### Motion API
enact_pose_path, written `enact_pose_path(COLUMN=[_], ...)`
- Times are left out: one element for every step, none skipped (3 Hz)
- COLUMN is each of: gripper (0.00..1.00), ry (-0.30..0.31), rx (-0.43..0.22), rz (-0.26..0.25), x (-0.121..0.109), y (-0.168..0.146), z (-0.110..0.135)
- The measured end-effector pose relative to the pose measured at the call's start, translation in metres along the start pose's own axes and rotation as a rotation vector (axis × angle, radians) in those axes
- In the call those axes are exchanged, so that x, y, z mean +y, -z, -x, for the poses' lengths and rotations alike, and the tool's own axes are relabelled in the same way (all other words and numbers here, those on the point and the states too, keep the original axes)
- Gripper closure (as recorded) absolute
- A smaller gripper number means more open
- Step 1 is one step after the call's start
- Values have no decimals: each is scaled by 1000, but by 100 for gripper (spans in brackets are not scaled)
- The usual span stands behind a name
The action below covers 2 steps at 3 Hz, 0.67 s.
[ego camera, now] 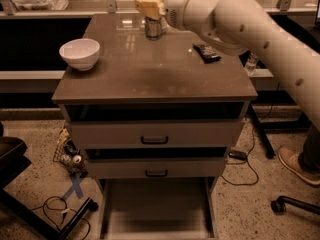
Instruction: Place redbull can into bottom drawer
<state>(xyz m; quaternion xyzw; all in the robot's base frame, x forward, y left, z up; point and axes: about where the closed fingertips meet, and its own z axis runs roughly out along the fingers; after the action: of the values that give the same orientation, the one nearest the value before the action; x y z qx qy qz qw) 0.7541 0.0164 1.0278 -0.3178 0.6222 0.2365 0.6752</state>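
The redbull can [153,28] is a slim silver-and-blue can at the back of the cabinet's brown top [150,79]. My gripper [149,7] comes in from the right with its pale fingers closed around the can's upper part. It holds the can upright, well above the surface. The bottom drawer [112,209] is pulled out at floor level, with a flat pale floor and nothing visible in it. It sits well below and in front of the can.
A white bowl [80,53] stands at the top's left. A small black object [206,52] lies at its right. Two grey drawers with black handles [154,140] are slightly open. Cables and cans [70,159] lie on the floor at left. A shoe [299,166] and a chair base [295,204] are at right.
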Motion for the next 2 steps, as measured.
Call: enact_pose_path(gripper=[100, 100], ry=[7, -30], rx=[-6, 58], rz=[-48, -55], x=[41, 86], y=[53, 98], z=[25, 1])
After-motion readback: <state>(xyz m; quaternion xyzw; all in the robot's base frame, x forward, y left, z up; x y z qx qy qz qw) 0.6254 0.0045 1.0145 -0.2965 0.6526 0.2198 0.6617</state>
